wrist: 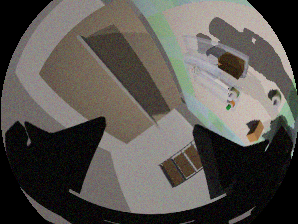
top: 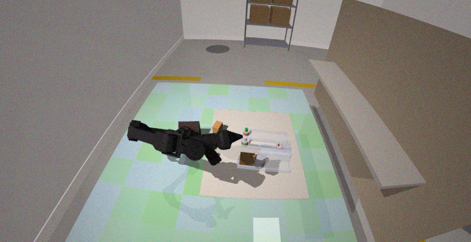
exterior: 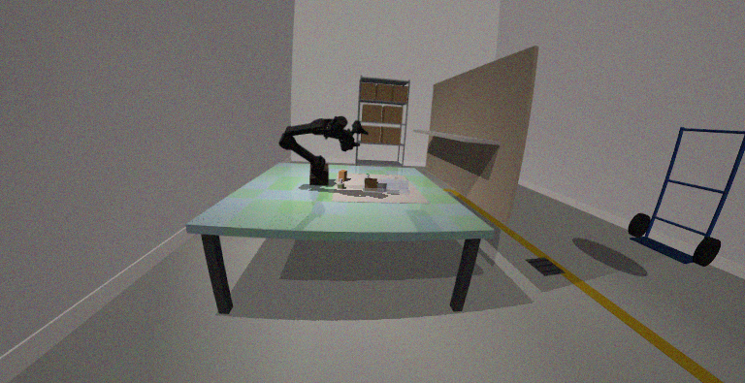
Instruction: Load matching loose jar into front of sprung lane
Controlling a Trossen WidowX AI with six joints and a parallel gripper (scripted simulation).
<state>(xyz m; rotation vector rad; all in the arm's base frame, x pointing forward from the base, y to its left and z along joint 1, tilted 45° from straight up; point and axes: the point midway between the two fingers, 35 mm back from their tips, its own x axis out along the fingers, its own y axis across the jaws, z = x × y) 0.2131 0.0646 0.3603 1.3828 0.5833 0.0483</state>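
Gripper (top: 229,147) (exterior: 363,139) (wrist: 150,125), one: fingers wide apart, unladen; loose jar (exterior: 340,184) (wrist: 274,97), one: standing below it, baseward; stage, apparently pre-grasp; next requirement, downward tilt, alignment and descent astride the jar.

Matching jars stand apart, one in the clear rack, one loose

The loose jar (exterior: 340,184) (wrist: 275,97) stands upright off the front end of the clear rack (top: 279,171) (wrist: 247,66), well apart from it. It is small, with a pale top and an olive-green band. The lane jar (top: 245,141) (wrist: 234,93), with a similar pale top and olive band, stands upright at the rack's front end, in the middle lane. The pusher plate behind it is too small to make out.
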